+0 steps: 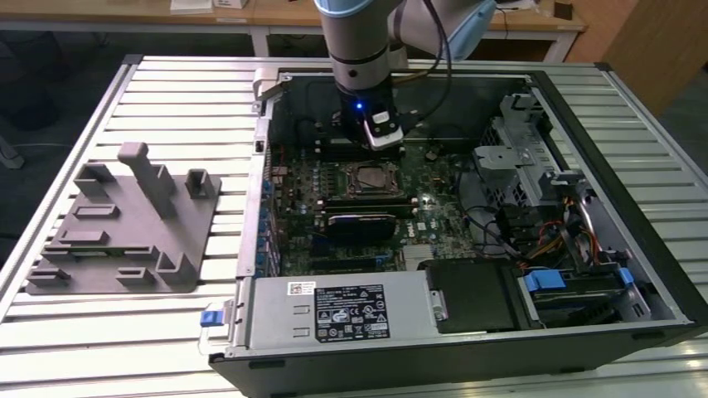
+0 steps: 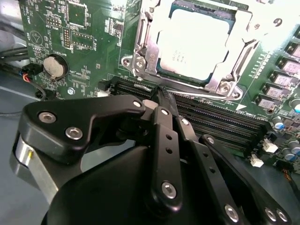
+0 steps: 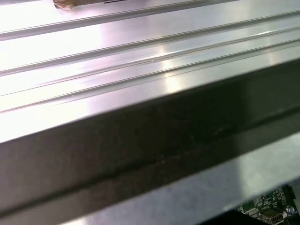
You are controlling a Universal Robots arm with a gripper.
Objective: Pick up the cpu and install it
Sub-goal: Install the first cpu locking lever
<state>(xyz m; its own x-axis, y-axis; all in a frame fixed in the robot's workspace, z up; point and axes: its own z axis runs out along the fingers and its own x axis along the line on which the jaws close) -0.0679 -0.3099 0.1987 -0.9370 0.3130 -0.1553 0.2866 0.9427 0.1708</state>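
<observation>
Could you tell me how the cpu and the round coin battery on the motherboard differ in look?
The cpu is square with a pale flat metal top; the coin battery is round and much smaller. The cpu sits framed by a metal socket bracket; the coin battery sits in a small round holder. Both are silvery and lie flat on the green motherboard.

The arm (image 1: 360,50) is held upright, wrist pointed straight down; the gripper (image 2: 161,93) is seen with black fingers (image 2: 165,140) pressed together, nothing held

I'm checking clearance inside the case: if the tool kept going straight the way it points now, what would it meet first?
Probably the black memory slots just beyond the tool, with the cpu in its socket a little farther on; depth is hard to judge.
</observation>
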